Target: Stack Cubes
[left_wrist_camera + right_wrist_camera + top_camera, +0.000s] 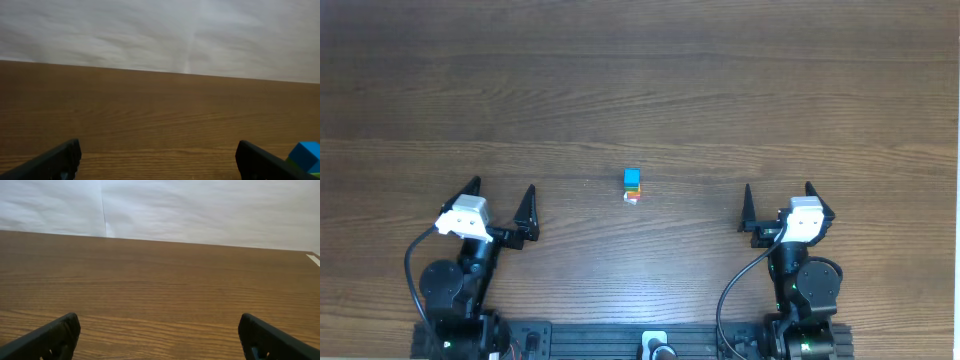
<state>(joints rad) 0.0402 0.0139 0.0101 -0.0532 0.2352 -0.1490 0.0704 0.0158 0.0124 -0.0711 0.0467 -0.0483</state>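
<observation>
A small stack of cubes (632, 187) stands at the middle of the wooden table, a blue cube (632, 178) on top with green, orange and red layers under it. In the left wrist view the blue cube (306, 155) peeks in beside one finger. My left gripper (502, 200) rests open near the left arm's base, well left of the stack. Equally far to the stack's right, my right gripper (777, 202) is open too. Both hold nothing.
The wooden table (640, 90) stretches bare beyond the stack. A pale wall (200, 210) rises behind the table's far edge. The arm bases and cables sit along the near edge.
</observation>
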